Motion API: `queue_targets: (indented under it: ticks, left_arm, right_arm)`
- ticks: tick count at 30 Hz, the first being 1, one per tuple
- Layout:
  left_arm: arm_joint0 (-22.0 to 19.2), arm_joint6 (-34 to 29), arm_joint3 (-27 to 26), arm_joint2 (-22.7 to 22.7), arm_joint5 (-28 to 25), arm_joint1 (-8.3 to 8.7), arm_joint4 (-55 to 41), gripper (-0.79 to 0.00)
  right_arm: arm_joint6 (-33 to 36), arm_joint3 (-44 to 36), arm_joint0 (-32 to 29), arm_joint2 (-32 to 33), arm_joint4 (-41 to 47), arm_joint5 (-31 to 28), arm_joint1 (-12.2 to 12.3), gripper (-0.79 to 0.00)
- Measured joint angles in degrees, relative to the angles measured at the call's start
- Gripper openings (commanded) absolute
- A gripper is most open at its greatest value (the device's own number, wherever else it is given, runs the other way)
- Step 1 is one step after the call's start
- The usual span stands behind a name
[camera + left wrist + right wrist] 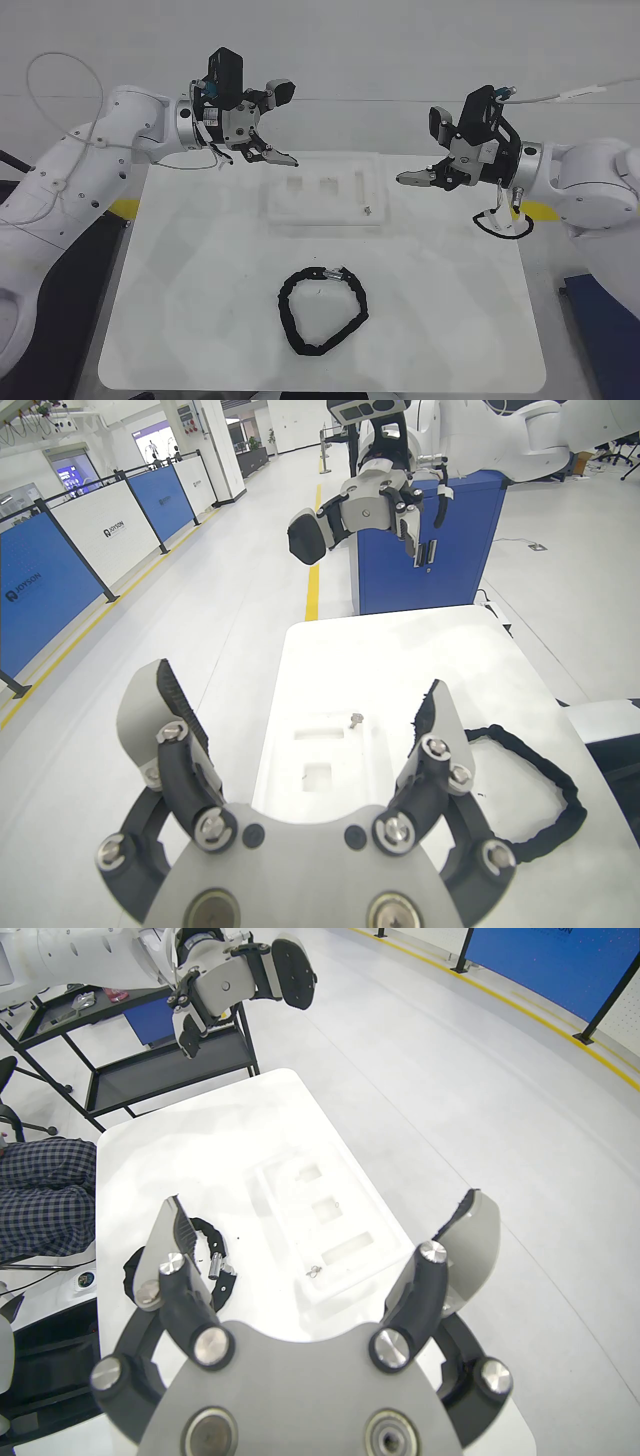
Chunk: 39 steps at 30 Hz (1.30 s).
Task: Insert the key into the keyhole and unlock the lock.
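White rounded-rectangle table [200,330], holding the items below.

- White foam tray with rectangular recesses [340,214]: far middle of the table.
- Small silver metal key [367,210]: lies flat on the tray's right end, toward its near edge, beside a long narrow recess; also seen at [356,720] and [314,1271].
- Black fabric-sleeved chain lock [290,310]: closed loop at the table's middle, nearer than the tray and apart from it. Its silver lock cylinder [215,1265] sits at the far side of the loop.
- Left gripper [283,127]: above the table's far left edge, left of the tray, fingers spread wide, holding nothing; own view [300,685].
- Right gripper [420,148]: above the far right edge, just right of the tray, fingers likewise wide apart and empty; own view [322,1203].
- Blue and white barrier panels [50,575]: on the floor beyond the table, each bearing a printed logo and lettering.
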Motion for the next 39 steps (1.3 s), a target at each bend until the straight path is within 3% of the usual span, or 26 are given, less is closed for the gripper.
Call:
queue_targets:
  ticks: [12,17,23,30,39]
  left_arm:
    - [0.0,0.0,0.0,0.0,0.0,0.0,0.0,0.0]
    - [0.0,0.0,0.0,0.0,0.0,0.0,0.0,0.0]
    - [0.0,0.0,0.0,0.0,0.0,0.0,0.0,0.0]
    - [0.0,0.0,0.0,0.0,0.0,0.0,0.0,0.0]
    - [0.0,0.0,0.0,0.0,0.0,0.0,0.0,0.0]
  right_arm:
    - [0.0,0.0,0.0,0.0,0.0,0.0,0.0,0.0]
    - [-0.6,-1.6,-1.6,-0.5,-1.6,2.7,-0.3,0.0]
    - [4.9,-2.5,-1.7,-3.0,-2.9,10.2,-1.3,0.0]
    - [13.1,-2.4,-1.6,-6.9,-1.0,24.0,-3.1,0.0]
    - [14.9,-1.9,-1.5,-12.2,0.5,39.4,-6.2,0.0]
